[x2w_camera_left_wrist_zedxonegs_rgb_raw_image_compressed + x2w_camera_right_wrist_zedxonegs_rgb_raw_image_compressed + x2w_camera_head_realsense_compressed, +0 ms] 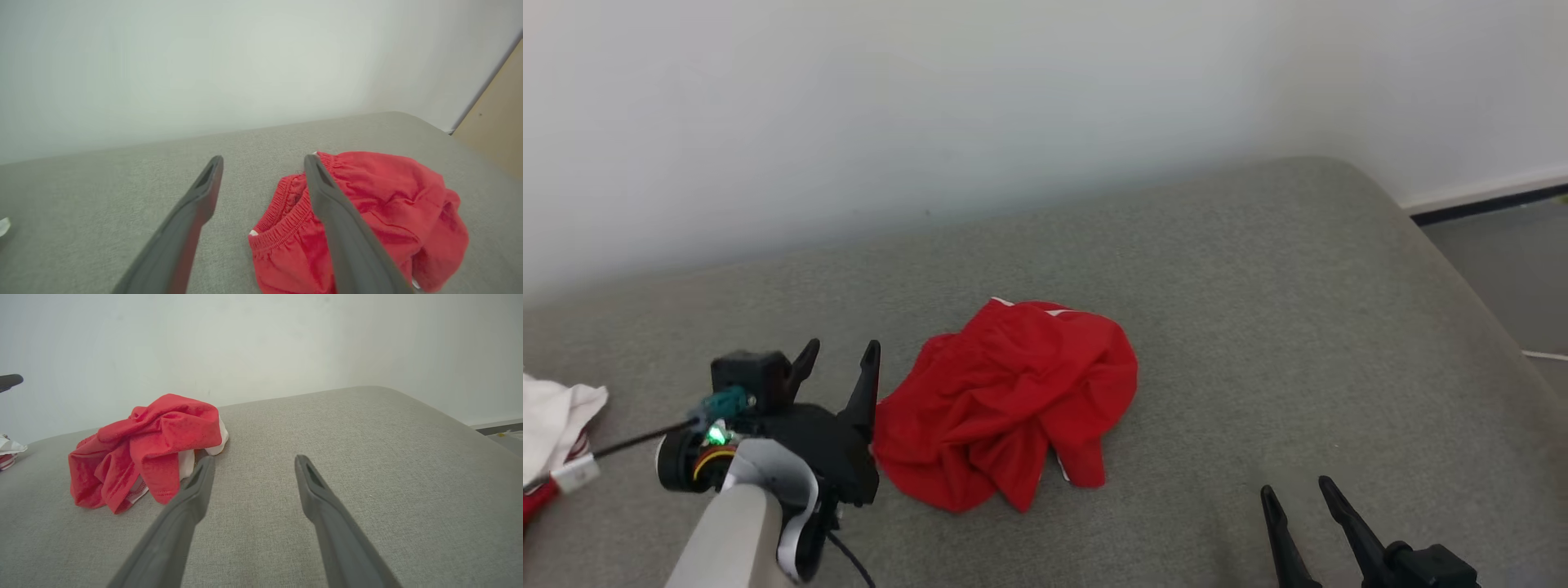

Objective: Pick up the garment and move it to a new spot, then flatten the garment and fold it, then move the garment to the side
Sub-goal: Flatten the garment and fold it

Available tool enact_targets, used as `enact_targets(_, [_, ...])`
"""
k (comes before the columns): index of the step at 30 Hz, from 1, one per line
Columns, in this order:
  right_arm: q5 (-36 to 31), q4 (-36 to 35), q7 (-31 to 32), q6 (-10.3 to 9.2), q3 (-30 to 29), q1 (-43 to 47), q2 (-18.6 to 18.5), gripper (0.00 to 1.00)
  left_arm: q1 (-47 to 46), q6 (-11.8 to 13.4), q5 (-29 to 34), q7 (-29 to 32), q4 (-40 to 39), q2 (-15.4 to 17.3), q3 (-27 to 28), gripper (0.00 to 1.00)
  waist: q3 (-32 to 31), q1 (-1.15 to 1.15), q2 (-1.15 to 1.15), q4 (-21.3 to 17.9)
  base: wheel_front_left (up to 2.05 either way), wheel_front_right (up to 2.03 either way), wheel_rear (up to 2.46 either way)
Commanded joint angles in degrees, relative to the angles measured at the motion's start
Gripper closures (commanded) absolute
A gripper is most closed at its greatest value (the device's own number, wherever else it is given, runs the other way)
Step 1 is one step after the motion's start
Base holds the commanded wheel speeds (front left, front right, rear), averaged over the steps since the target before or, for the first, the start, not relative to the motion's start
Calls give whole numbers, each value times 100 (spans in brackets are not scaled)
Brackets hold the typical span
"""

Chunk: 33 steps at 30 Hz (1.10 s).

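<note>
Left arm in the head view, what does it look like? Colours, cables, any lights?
The left gripper is black with two long tapered fingers. Behind it sits a black wrist body with a teal connector, a green light and a thin black cable. The forearm is pale grey with a white band.

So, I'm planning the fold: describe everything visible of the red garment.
The red garment is a soft, thin-looking cloth with a ribbed elastic waistband and bits of white trim. It lies crumpled in a loose heap on the grey cushion, unfolded and not held. The open left gripper stands close at its left edge; whether it touches is unclear.
</note>
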Motion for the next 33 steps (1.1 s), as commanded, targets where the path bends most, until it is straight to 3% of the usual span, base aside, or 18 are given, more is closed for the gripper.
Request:
enact_targets(1, [39,-14,15,-12,56,-87,3,0,-247,15,-113,247,192,29,-41,0,312,-1,-1,-535,0,0,0])
enact_targets(8, [67,-32,-23,-12,123,-257,47,0,-1206,52,-573,1366,921,-16,-44,0,720,-1,-1,-1186,0,0,0])
enact_targets(15, [105,9,-81,-12,189,-417,136,0,-1967,431,-629,2326,1353,88,4,0,1115,-1,-1,-1621,0,0,0])
enact_targets(21, [132,29,-108,-12,269,-499,169,0,-2444,860,-614,3017,1602,40,-11,0,1330,-1,-1,-1780,0,0,0])
enact_targets(33, [29,-128,-120,-12,141,-390,263,0,-2932,1215,-354,4029,1848,101,-388,0,1442,-1,-1,-1814,0,0,0])
